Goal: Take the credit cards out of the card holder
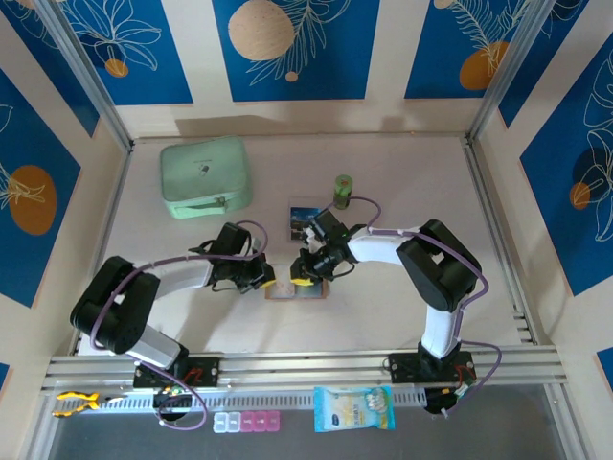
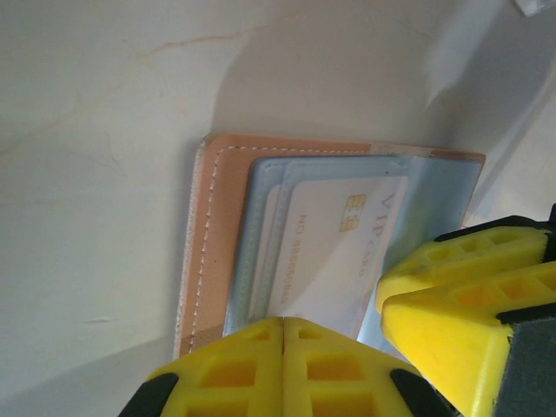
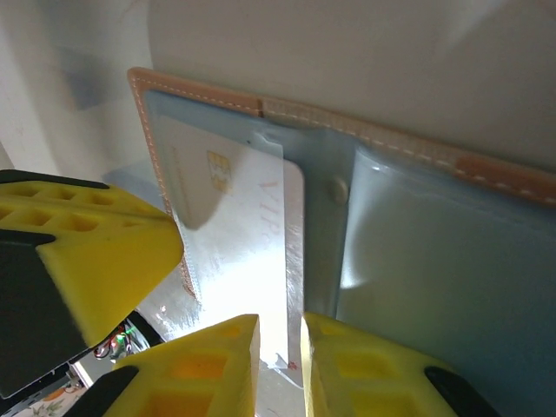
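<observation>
Right wrist view: the right gripper [image 3: 280,369] is open around the near end of a card [image 3: 239,217], whose long axis runs up-frame from the fingers into the holder [image 3: 382,137]. The left gripper [image 2: 282,356], nearly shut, sits at the holder's edge.

Tan-pink card holder [image 2: 213,226], white stitching [image 2: 201,234], grey-blue pockets [image 2: 434,191]; pale credit card [image 2: 330,252], gold chip [image 2: 354,211]; mint-green case [image 1: 204,175]

A mint-green zip case [image 1: 204,176] lies far left on the worktop [image 1: 412,172], well apart from an upright green cylinder [image 1: 342,191].
</observation>
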Controlling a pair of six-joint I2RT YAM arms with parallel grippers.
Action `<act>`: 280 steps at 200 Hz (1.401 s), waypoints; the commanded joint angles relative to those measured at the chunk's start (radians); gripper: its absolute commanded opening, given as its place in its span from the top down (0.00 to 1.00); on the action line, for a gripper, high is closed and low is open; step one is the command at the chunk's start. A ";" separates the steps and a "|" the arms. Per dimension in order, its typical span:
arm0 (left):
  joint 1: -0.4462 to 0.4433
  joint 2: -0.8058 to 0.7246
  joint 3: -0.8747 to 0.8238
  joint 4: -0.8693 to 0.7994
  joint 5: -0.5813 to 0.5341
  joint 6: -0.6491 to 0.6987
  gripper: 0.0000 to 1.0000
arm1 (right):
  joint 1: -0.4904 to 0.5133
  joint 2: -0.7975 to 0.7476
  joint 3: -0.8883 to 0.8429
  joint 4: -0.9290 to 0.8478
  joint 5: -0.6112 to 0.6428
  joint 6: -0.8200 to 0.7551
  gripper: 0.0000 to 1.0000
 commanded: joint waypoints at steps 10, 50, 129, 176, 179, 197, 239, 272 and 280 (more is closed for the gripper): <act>0.012 0.019 -0.016 -0.018 -0.003 0.037 0.95 | 0.004 0.004 -0.005 -0.017 0.012 0.008 0.78; 0.014 0.004 -0.023 -0.025 -0.010 0.038 0.96 | 0.013 -0.033 0.000 -0.023 0.024 0.005 0.78; 0.024 -0.031 -0.009 -0.039 -0.018 0.045 0.94 | 0.021 -0.027 0.037 -0.037 0.017 -0.012 0.78; 0.024 0.009 -0.028 -0.022 -0.013 0.045 0.95 | 0.024 -0.016 0.037 -0.035 0.016 -0.012 0.78; 0.023 0.010 -0.029 -0.021 -0.013 0.044 0.95 | 0.024 -0.014 0.039 -0.035 0.016 -0.012 0.78; 0.023 0.016 -0.033 -0.023 -0.015 0.044 0.96 | 0.024 -0.007 0.042 -0.032 0.011 -0.014 0.78; 0.023 0.011 -0.028 -0.049 -0.026 0.054 0.96 | 0.024 0.014 0.050 -0.029 0.006 -0.017 0.79; 0.024 0.008 -0.028 -0.053 -0.027 0.054 0.96 | 0.024 0.029 0.054 -0.036 0.010 -0.017 0.79; 0.025 0.006 -0.028 -0.057 -0.028 0.055 0.96 | 0.024 0.031 0.056 -0.045 0.018 -0.018 0.79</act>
